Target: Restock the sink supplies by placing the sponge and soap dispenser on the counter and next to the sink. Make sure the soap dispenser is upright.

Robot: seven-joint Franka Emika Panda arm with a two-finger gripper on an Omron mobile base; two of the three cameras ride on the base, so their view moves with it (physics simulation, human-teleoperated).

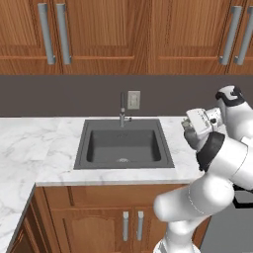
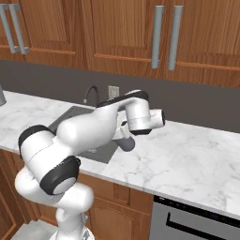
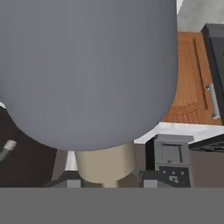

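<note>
The gripper is closed on the soap dispenser, its dark fingertips pinching the pale neck end. From there the grey rounded body swells away toward 12 o'clock in the hand view, so the bottle's long axis runs roughly across the gripper's own reach rather than along it.

In the right base view the gripper points down to about 7 o'clock from the white hand, and the soap dispenser hangs low over the marble counter. Whether it touches the slab I cannot tell.

In the left base view the gripper sits at 3 o'clock from the sink, just beyond its right rim. The faucet lies off at about 10 o'clock.

The coming move likely turns on that axis: the bottle looks tilted, so it should be brought vertical over the bare strip of counter beside the rim before letting go.
</note>
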